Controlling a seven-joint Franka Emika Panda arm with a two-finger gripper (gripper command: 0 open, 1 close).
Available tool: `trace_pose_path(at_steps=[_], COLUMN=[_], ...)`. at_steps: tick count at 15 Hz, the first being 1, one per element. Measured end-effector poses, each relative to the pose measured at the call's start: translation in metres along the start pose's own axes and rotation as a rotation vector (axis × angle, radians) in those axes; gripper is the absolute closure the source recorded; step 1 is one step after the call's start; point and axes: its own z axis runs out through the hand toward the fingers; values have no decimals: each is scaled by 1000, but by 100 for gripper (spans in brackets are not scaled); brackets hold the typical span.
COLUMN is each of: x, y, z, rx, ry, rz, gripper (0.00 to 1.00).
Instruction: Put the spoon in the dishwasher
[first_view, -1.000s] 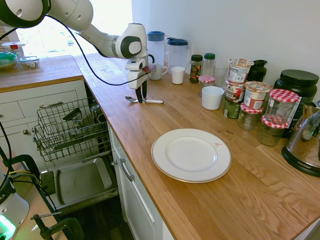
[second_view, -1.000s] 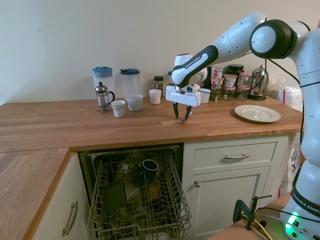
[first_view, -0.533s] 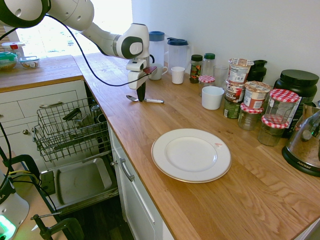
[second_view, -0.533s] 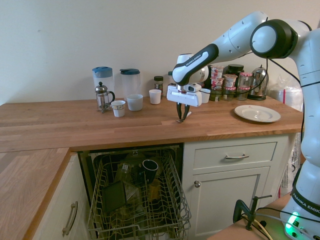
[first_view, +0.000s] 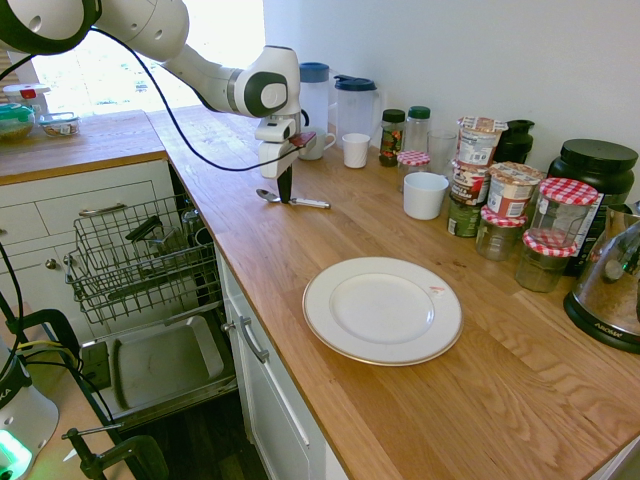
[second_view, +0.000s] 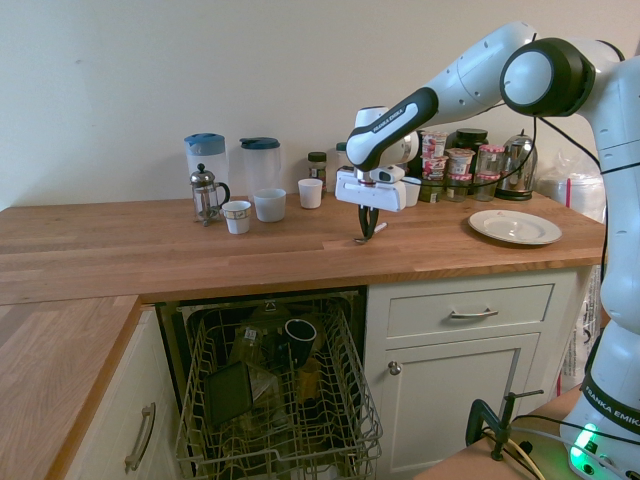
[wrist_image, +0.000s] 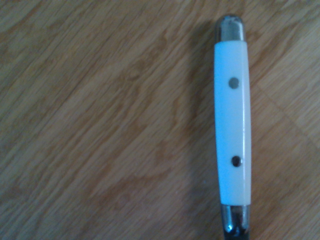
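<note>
Pincer (first_view: 285, 193) points straight down over the wooden tabletop (first_view: 300, 250), fingers shut together on the middle of the spoon (first_view: 290, 200). Spoon looks level at tabletop height; can't tell if it's lifted clear yet. In the first exterior view the bowl sticks out on one side of the fingers and the handle on the other; the second exterior view shows the pincer (second_view: 368, 232) closed with the spoon (second_view: 364, 239) as a small bit at its tips. Wrist view shows a white-scaled handle with two rivets and metal caps over the wood. Dishwasher (second_view: 280, 390) is open under the tabletop edge, wire rack (first_view: 140, 255) pulled out with some dark items already in it, door panel (first_view: 160, 365) dropped flat. Step in hand, by my read: secure the grasp and lift. To do it well: rise straight up before any sideways travel so the spoon doesn't scrape or pivot in the thin grip, keep the wrist vertical, move slowly past the tabletop edge, then lower over a free gap in the rack. Grip sits near mid-length, so balance should be fine, but smooth metal could slip.
</note>
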Motion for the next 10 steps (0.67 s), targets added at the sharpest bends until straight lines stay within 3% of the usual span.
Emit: trace_pose_path(at_steps=[5,10], x=[-20,-86], y=[33,122], z=[-65,-99], rx=[83,102], ry=[7,25], rz=[-97,-277], gripper=[100,100])
